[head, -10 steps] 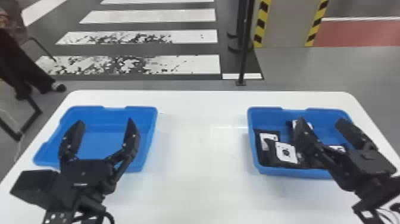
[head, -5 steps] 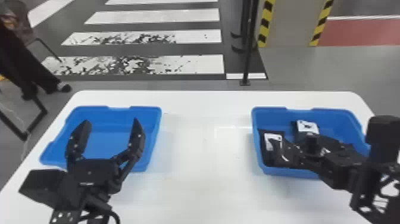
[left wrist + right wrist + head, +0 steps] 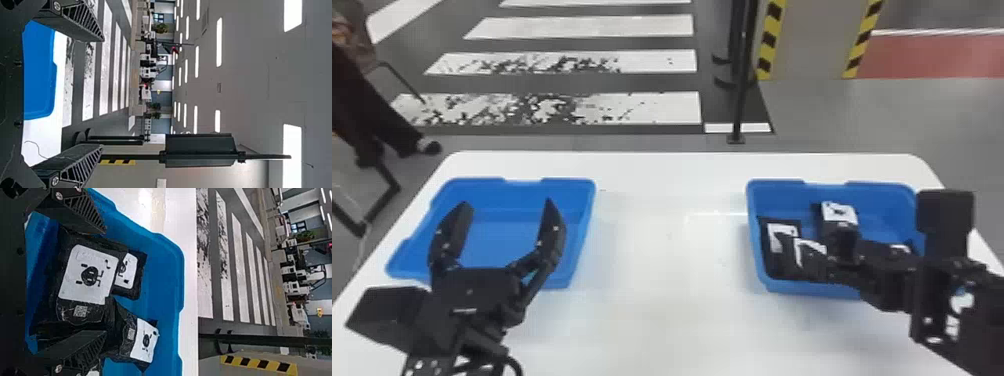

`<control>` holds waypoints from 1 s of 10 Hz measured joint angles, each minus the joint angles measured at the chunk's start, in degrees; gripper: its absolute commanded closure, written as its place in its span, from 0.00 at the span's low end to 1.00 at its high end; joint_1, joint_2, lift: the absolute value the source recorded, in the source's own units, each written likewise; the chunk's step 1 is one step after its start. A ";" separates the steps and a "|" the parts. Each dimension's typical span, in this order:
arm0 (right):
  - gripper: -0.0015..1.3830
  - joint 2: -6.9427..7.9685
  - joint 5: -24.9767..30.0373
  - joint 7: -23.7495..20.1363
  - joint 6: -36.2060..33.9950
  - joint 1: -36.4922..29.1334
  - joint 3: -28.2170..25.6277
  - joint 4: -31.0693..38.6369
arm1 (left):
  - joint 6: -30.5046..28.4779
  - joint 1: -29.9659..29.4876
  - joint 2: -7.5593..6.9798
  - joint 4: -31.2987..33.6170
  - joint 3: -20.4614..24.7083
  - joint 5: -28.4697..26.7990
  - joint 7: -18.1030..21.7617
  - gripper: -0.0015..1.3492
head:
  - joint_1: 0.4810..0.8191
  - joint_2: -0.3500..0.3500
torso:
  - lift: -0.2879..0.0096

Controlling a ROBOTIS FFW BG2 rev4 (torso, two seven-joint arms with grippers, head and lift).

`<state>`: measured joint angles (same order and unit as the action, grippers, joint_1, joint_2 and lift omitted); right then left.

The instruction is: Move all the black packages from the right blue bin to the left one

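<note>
Black package lies between the parted jaws of the right gripper; left gripper jaws stand apart.

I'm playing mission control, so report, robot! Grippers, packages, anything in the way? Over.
Left gripper open, near left bin. Right gripper open, straddling a black package in right bin. Other packages crowd it.

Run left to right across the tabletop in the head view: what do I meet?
Left blue bin → bare middle of the white table → left wall of the right blue bin → white-labelled black package beside that wall → another labelled package, farther back → right arm's upright black block.
</note>
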<state>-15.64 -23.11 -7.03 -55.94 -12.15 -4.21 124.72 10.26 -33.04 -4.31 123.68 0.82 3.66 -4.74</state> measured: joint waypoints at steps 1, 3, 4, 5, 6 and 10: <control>0.08 0.00 -0.23 0.00 -0.01 0.92 -0.01 -1.68 | 0.01 0.07 0.00 0.00 -0.02 0.00 0.00 0.07 | 0.63 0.56 | 0.37; 0.08 0.06 -1.15 0.00 0.10 2.70 0.06 -4.95 | 0.01 0.14 -0.08 0.00 -0.12 0.00 0.01 0.07 | 0.63 0.55 | 0.37; 0.08 0.08 -1.40 -0.04 0.34 3.29 0.09 -6.09 | 0.01 0.14 -0.09 0.00 -0.12 0.00 0.01 0.07 | 0.63 0.54 | 0.37; 0.09 0.08 -1.70 -0.09 0.76 3.87 0.12 -7.41 | 0.01 0.14 -0.09 0.00 -0.07 0.00 0.01 0.07 | 0.63 0.54 | 0.37; 0.11 0.08 -2.06 -0.13 0.90 4.44 0.33 -8.69 | 0.26 0.14 -0.09 0.00 -0.11 0.03 0.08 0.07 | 0.63 0.54 | 0.37; 0.83 0.06 -3.01 -4.66 0.28 8.61 0.78 -16.84 | 0.73 0.35 -0.09 0.00 -0.28 0.00 0.18 0.07 | 0.63 0.55 | 0.37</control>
<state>-15.58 -26.12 -11.69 -55.66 -3.54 -3.42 107.88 11.00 -32.69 -4.39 123.68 0.55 3.66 -4.56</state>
